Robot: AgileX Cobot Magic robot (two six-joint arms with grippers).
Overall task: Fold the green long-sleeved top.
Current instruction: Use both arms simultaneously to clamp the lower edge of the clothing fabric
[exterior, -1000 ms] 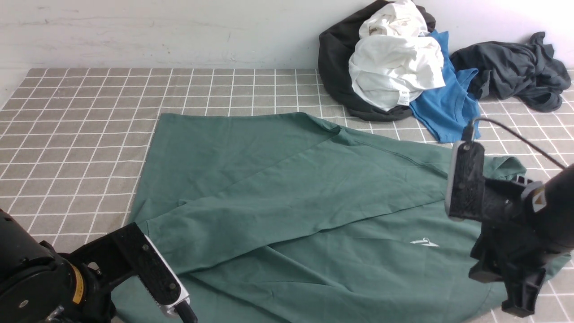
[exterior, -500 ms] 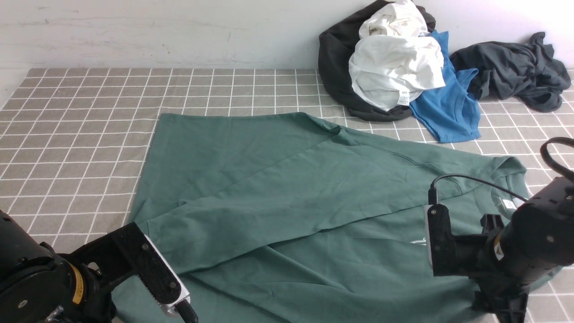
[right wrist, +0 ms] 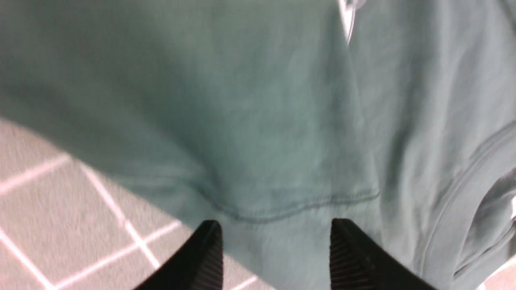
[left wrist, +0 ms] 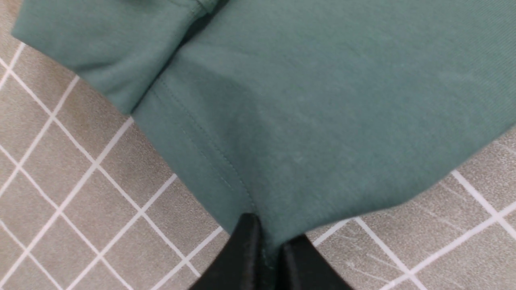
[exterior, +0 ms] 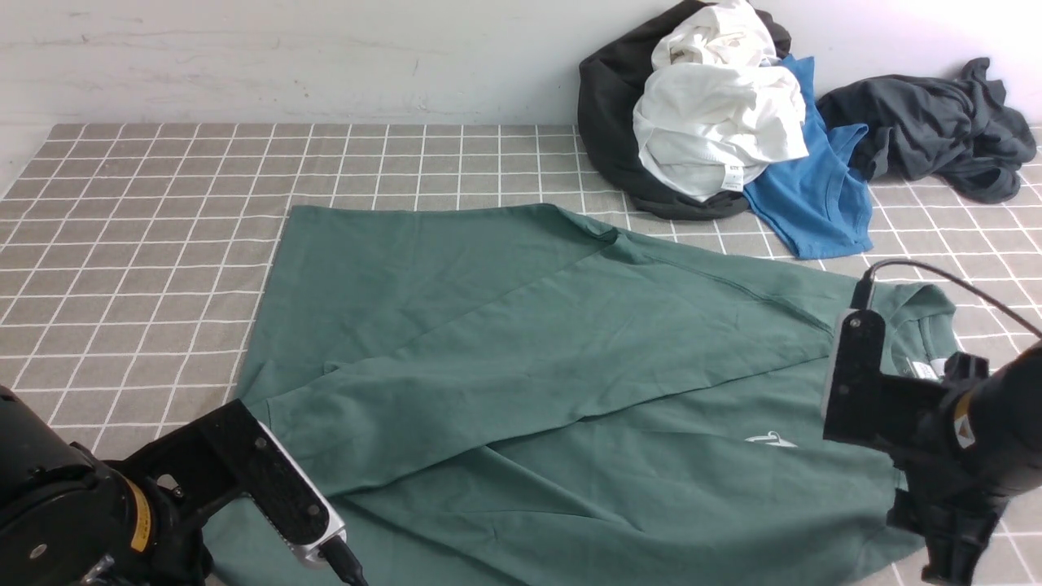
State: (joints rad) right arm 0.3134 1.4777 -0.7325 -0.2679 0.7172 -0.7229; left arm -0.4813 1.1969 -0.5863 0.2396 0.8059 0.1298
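The green long-sleeved top (exterior: pixel 529 366) lies spread on the checked table cloth, one sleeve folded slantwise across its body. Its white chest logo (exterior: pixel 769 439) and neck label (exterior: pixel 924 370) show at the right. My left gripper (left wrist: pixel 268 237) is shut on the green long-sleeved top (left wrist: pixel 302 100) at a corner of its stitched hem, low at the near left. My right gripper (right wrist: pixel 276 229) stands open just above the green long-sleeved top (right wrist: pixel 262 121) at its near right edge, close to a seam, with only cloth showing between its fingers. In the front view both arms hide their own fingertips.
At the back right lies a heap of clothes: a black garment (exterior: pixel 606 114), a white one (exterior: pixel 716 122), a bright blue T-shirt (exterior: pixel 814 195) and a dark grey garment (exterior: pixel 936 130). A white wall closes the far side. The grey checked cloth (exterior: pixel 146 228) shows bare at the left.
My right arm dipped low towards the near right edge of the top, then rose a little and shifted right, and its jaws spread wider. The left arm and the top stayed put.
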